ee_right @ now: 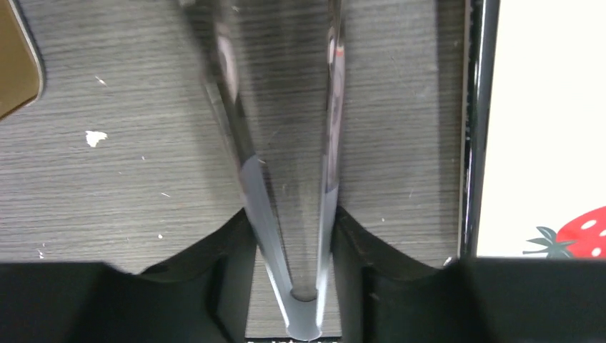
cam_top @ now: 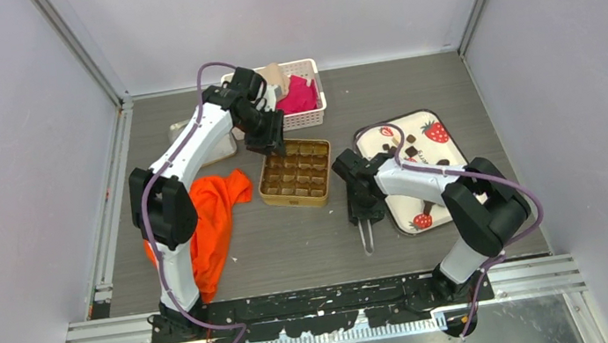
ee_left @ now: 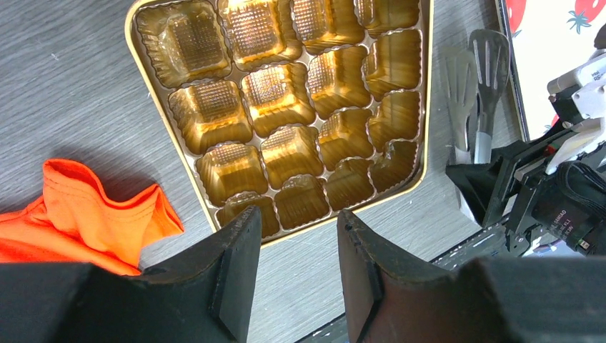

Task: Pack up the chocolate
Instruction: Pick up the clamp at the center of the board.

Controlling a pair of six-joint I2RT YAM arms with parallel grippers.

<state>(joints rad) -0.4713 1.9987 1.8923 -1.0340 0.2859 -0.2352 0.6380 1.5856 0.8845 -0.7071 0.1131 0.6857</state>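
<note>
Between tin and tray edges | right tool is clamping tongs over bare surface | left tool is hovering parted

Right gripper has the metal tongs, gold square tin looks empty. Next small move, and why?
Probably swing the right gripper with its metal tongs over the white strawberry-print tray, onto a dark chocolate piece. The tongs carry nothing and hang over the table; cups of the gold square tin look empty.
</note>
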